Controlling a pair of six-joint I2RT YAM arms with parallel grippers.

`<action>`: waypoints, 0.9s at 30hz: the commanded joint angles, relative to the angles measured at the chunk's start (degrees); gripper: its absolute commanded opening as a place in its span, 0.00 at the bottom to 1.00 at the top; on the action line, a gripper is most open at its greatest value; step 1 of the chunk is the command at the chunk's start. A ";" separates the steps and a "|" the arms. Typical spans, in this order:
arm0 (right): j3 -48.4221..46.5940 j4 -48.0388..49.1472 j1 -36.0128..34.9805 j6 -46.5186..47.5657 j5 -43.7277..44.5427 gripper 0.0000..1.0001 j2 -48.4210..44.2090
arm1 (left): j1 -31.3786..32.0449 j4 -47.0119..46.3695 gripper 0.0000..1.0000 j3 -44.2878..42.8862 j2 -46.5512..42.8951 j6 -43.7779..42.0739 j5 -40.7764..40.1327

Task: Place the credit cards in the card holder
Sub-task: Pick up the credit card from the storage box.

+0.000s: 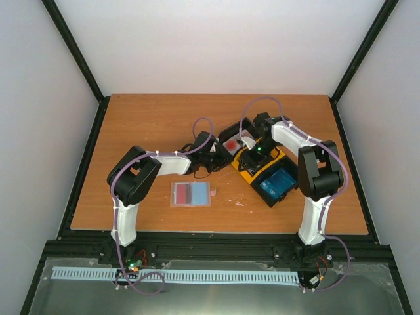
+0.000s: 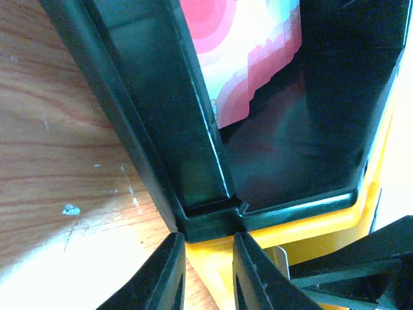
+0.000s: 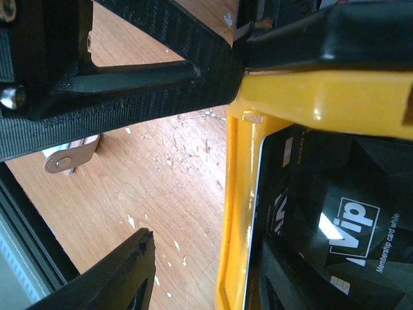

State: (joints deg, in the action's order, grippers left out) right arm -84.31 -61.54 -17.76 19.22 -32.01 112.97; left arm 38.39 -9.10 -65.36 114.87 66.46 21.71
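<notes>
White lettering, "Vip" and beneath it "Membership card while", is read on a dark card [image 3: 335, 226] lying in the black-and-yellow tray [image 3: 235, 194], and it is shown by the right wrist view alone. A red and white card [image 2: 248, 51] is shown in an end compartment by the left wrist view, and a blue card [image 1: 279, 180] in the opposite end compartment is shown only from above. The card holder [image 1: 191, 194] is seen whole only in the top view: it lies open on the wooden table [image 1: 144, 125], near the front edge and well apart from the tray, with red and blue credit cards [image 1: 182, 193] in its pale pockets. The left gripper [image 2: 208, 248] is held at the tray's corner, its 2 fingers [image 2: 169, 274] parted by a narrow gap in which the yellow rim is seen; whether the rim is pinched cannot be told. Of the right gripper [image 1: 254, 155], held over the tray's middle, both fingers are seen, and it is partly open
</notes>
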 commanded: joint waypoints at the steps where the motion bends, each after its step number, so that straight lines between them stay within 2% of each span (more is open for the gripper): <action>1: 0.42 -0.44 -0.38 -1.05 0.15 0.45 0.41 | 0.61 0.40 0.23 -0.38 0.81 -0.71 -0.53; 11: 0.72 2.19 -1.15 -2.78 5.64 0.34 -0.12 | 0.63 1.17 0.24 -0.47 0.31 -1.44 -0.71; 19: 1.42 3.64 -1.57 -3.62 9.86 0.16 -0.73 | 0.60 1.66 0.24 -0.42 -0.06 -1.82 -0.62; 22: 1.34 4.09 -1.58 -3.79 11.21 0.05 -1.22 | 0.57 1.96 0.24 -0.47 -0.31 -2.07 -0.71; 27: 0.28 4.23 -1.58 -4.54 13.23 0.03 -3.46 | 0.61 2.61 0.26 -0.47 -1.19 -2.88 -1.41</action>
State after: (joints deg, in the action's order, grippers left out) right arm -83.33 -57.82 -18.87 15.18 -21.04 111.72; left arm 38.39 -8.34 -65.36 114.80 65.43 21.43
